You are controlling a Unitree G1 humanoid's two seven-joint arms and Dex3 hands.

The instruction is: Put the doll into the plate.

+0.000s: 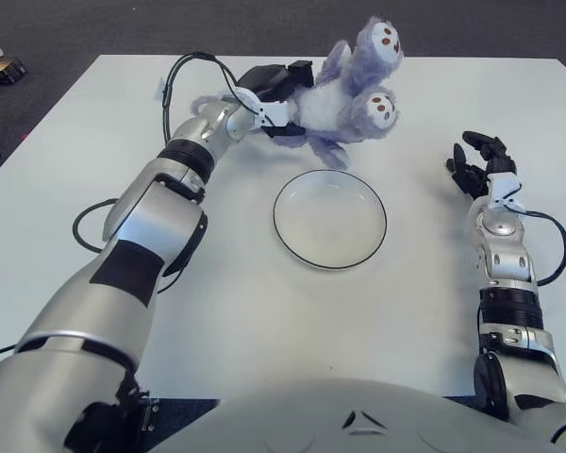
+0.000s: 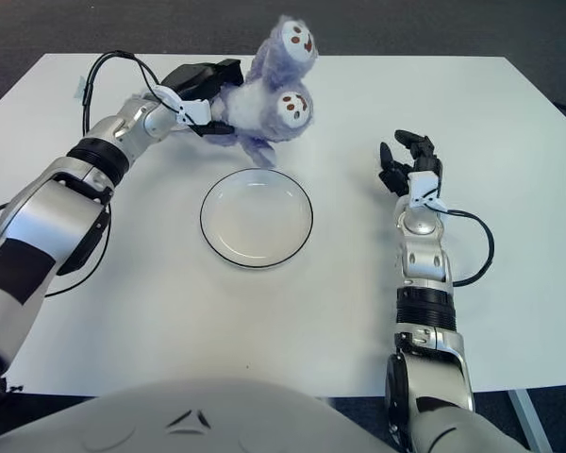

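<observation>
Our left hand (image 1: 275,94) pinches the doll (image 1: 349,99) by its soft, light body, which flops behind the plate (image 1: 329,218); our right hand (image 1: 479,165), fingers loosely curled, holds nothing.

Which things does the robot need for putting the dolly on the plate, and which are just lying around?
For the job:
- doll, held up by the left hand
- plate, with nothing in it, on the white table

Just there:
- right hand, idle to the right of the plate
- small object on the floor, top left, beyond the table
</observation>
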